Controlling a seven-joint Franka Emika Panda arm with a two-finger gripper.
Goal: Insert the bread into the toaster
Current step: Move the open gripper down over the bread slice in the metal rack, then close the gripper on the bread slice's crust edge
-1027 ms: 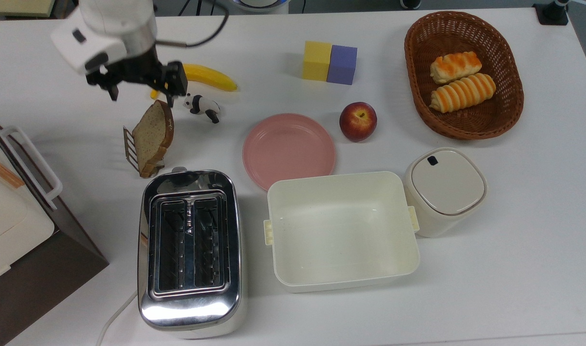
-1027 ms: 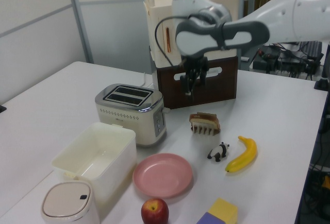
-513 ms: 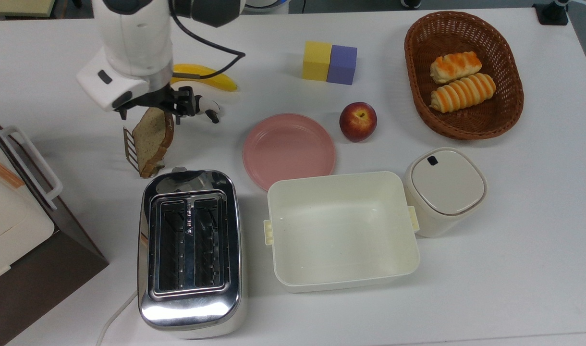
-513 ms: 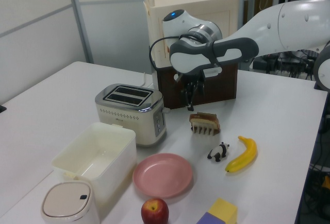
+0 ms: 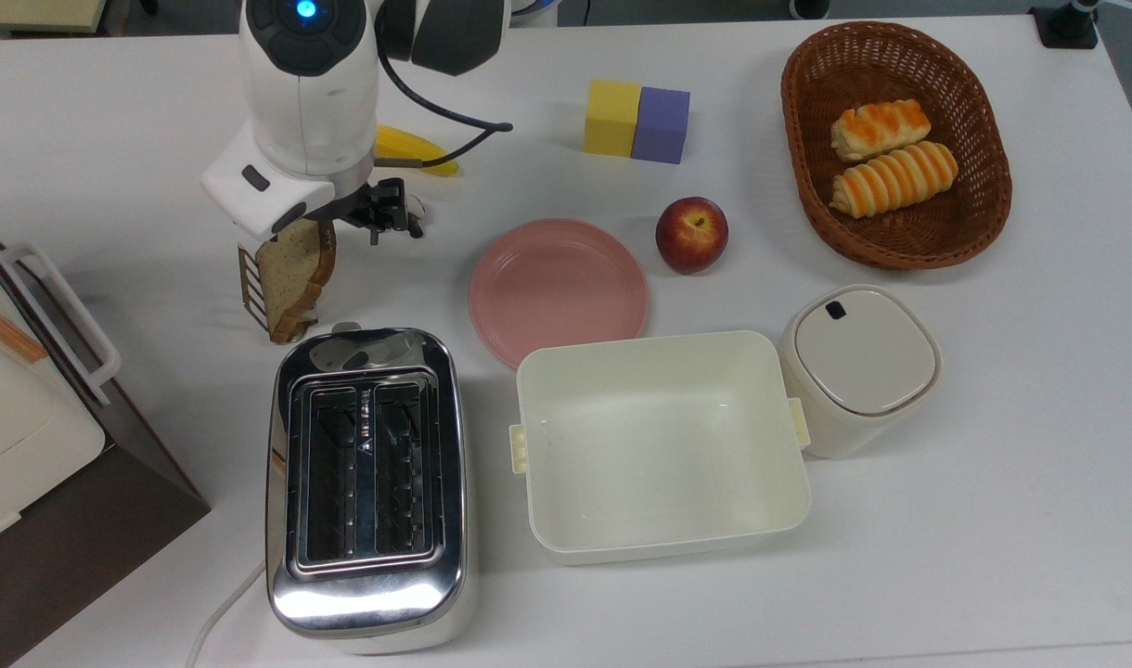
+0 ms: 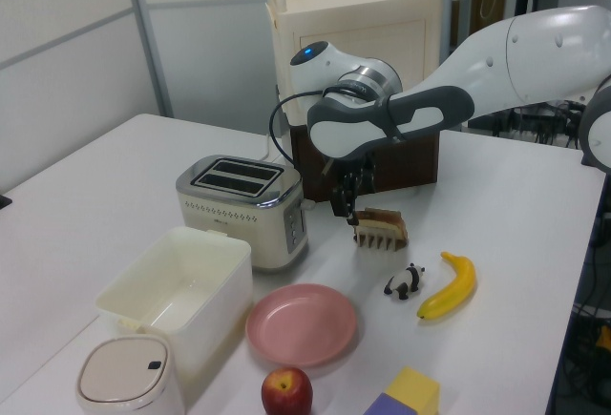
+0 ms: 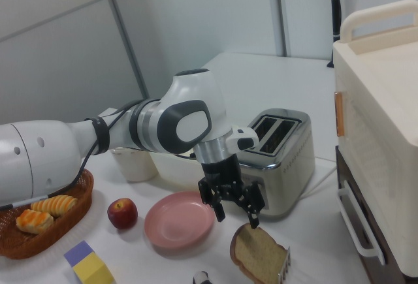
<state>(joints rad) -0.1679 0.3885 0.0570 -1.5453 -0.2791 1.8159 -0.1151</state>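
A slice of brown bread (image 5: 295, 271) (image 6: 380, 216) (image 7: 257, 251) stands tilted in a small wire rack (image 5: 253, 289), just behind the chrome two-slot toaster (image 5: 366, 482) (image 6: 241, 207) (image 7: 279, 150), whose slots are empty. My gripper (image 6: 347, 209) (image 7: 236, 214) hangs open a little above the bread's top edge, fingers pointing down, with nothing between them. In the top view the white wrist (image 5: 278, 190) covers the upper part of the slice, and one black finger (image 5: 385, 210) sticks out towards the top view's right.
A panda toy (image 6: 405, 281) and banana (image 6: 451, 286) lie beside the rack. A pink plate (image 5: 557, 289), apple (image 5: 691, 234), cream tub (image 5: 659, 445), lidded canister (image 5: 858, 366), roll basket (image 5: 798, 111) and foam blocks (image 5: 636, 119) fill the top view's right. A cabinet (image 5: 28, 417) stands at its left.
The arm has swung towards the top view's right and come down, bringing the open gripper from higher up, over nearly the same spot, to just over the bread. The bread has not moved.
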